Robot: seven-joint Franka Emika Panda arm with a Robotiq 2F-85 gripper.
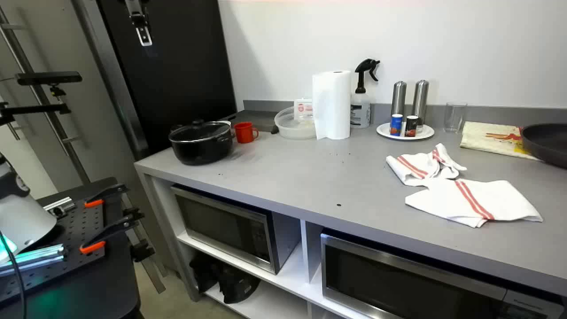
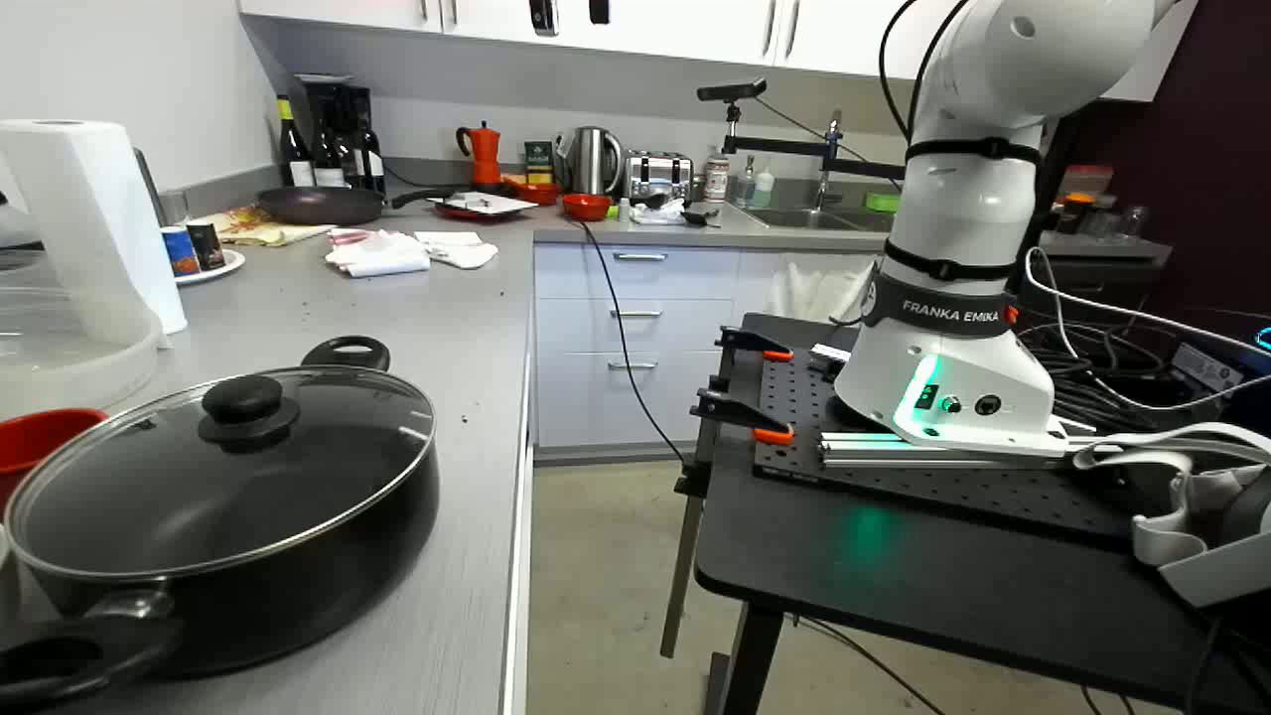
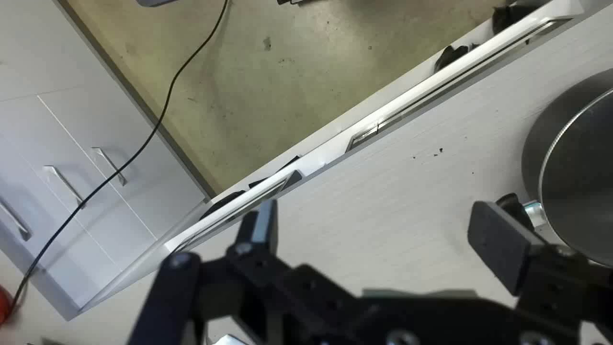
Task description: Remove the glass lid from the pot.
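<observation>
The glass lid [image 1: 204,131] rests on the black pot [image 1: 201,152] on the counter's end. In an exterior view the lid [image 2: 129,497] is large, with its thin metal rim and dark knob [image 2: 241,397], on the pot [image 2: 308,606] with both side handles showing. In the wrist view only part of the lid [image 3: 582,177] and pot [image 3: 532,143] shows at the right edge; the knob is out of view there. My gripper [image 3: 380,235] is open and empty, high above the counter and apart from the pot. Its fingertips [image 2: 572,14] show at an exterior view's top edge.
A red cup [image 1: 244,132] stands close beside the pot. A clear plastic tub [image 1: 292,128], paper towel roll [image 1: 332,106] and spray bottle [image 1: 360,108] stand farther along. White towels [image 1: 474,199] lie on the counter [image 1: 301,173]. The counter's front edge runs close to the pot.
</observation>
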